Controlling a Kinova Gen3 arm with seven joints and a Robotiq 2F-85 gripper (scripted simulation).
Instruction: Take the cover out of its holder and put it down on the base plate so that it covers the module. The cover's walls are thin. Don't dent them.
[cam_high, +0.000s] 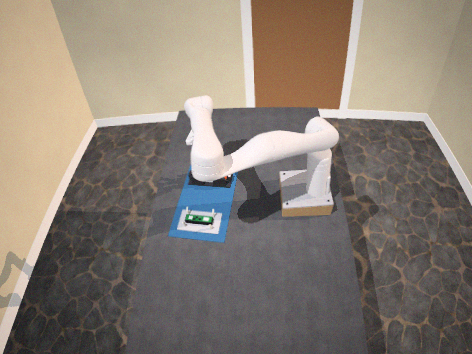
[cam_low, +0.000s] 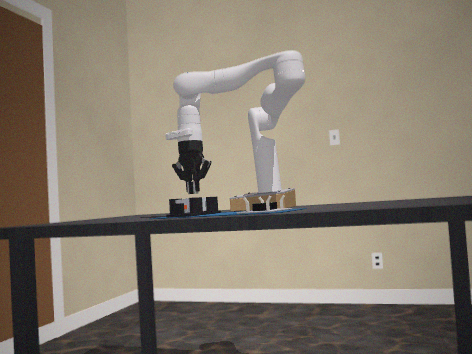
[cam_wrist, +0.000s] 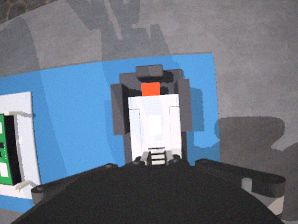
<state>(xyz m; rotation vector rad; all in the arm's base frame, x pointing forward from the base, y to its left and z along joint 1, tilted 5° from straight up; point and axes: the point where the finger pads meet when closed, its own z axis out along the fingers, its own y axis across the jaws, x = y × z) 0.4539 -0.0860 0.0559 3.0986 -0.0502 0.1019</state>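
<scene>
Claw: my claw (cam_low: 193, 191) (cam_wrist: 158, 160) is drawn in narrow, its fingertips close together with nothing held between them. From the side I see it pointing straight down, just above the holder.
Cover: the white cover (cam_low: 204, 204) (cam_wrist: 155, 125) sits in its holder, below my fingertips. I cannot tell from here whether its thin walls are dented.
Holder: the dark holder (cam_high: 192, 181) (cam_low: 195, 205) (cam_wrist: 117, 110) stands on the blue mat (cam_high: 207, 198) (cam_low: 225, 213) (cam_wrist: 75, 110), its walls around the cover. An orange patch (cam_low: 185, 206) (cam_wrist: 150, 89) shows near the cover's far end in my wrist view.
Module: the green-topped module (cam_high: 199, 219) (cam_low: 258, 206) (cam_wrist: 5, 150) is on the white base plate (cam_high: 218, 221) (cam_low: 250, 210) (cam_wrist: 24, 102), uncovered, between upright pale clips.
Bench: the dark grey bench (cam_high: 280, 280) (cam_low: 350, 212) (cam_wrist: 250, 85) carries the mat and my arm (cam_high: 270, 145) (cam_low: 225, 80).
</scene>
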